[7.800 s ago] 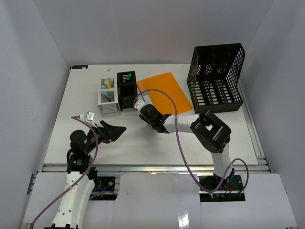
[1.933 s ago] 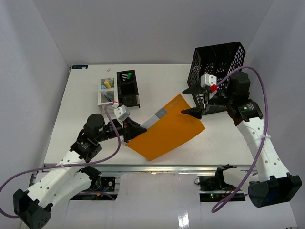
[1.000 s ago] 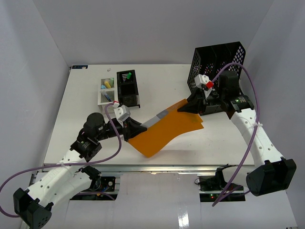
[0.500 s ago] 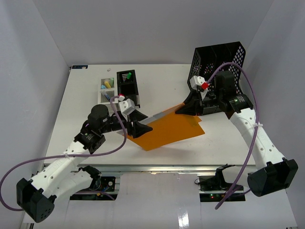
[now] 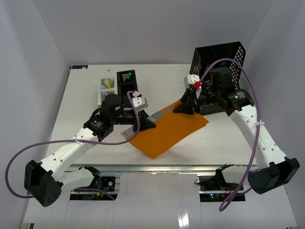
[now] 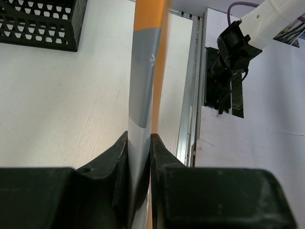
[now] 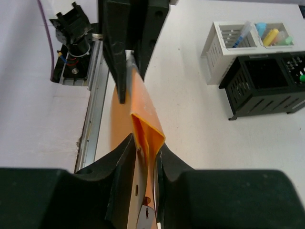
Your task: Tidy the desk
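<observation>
Can't make out tips of left pincer [image 5: 149, 123] or right pincer [image 5: 181, 108] from top, lost against orange folder [image 5: 167, 134]. Clear only in wrist views: both pinched narrow on folder edges, left on grey tape strip [image 6: 143, 81]. Folder tilted over front-centre of white surface [image 5: 81, 109], which lies under everything. Can't tell if low corner touches.

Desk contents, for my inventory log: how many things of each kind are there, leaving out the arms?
Orange folder: 1
Black mesh file rack: 1
Small organizers: 2, one white, one black
Total: 4, not counting the pens, markers and other small items
</observation>
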Robot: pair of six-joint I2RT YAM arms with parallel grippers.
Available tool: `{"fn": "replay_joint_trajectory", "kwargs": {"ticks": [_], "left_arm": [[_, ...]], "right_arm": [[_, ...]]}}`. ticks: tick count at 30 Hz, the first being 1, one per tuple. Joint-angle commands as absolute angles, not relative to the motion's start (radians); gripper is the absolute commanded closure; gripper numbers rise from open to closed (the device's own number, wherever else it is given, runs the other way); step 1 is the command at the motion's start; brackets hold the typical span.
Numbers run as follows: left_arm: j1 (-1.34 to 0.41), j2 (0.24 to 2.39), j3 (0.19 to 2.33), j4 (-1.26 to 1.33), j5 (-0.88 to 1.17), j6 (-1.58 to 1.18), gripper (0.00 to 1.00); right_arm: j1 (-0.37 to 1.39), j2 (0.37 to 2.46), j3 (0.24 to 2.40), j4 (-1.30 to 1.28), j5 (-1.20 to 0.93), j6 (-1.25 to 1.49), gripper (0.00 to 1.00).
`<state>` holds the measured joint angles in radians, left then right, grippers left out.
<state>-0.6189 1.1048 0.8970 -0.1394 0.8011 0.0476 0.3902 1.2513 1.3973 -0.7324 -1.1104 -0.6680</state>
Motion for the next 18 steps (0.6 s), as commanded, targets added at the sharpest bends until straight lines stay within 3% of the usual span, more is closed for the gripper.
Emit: {"fn": "replay_joint_trajectory", "kwargs": {"ticks": [1, 4, 7, 12, 18], "left_arm": [[-0.615, 1.027, 0.932, -0.147, 0.751, 0.022, 1.00], [-0.608, 0.946, 0.902, -0.141, 0.709, 0.011, 1.00], [-0.585, 0.882, 0.852, -0.118, 0.676, -0.020, 1.00], [-0.474, 0.792, 0.754, -0.021, 0.726, -0.118, 1.00], [-0.392, 0.781, 0.662, 0.228, 0.851, -0.284, 1.00]], "right_arm": [[0.398, 1.212, 1.393, -0.671, -1.018, -0.655, 0.47], [0.380, 1.185, 1.359, -0.632, -0.997, -0.632, 0.20], [0.297, 1.174, 1.344, -0.557, -1.066, -0.544, 0.05], [0.057, 1.212, 1.339, -0.409, -1.253, -0.365, 0.02], [0.026, 1.173, 1.215, -0.195, -1.388, -0.172, 0.02]]}}
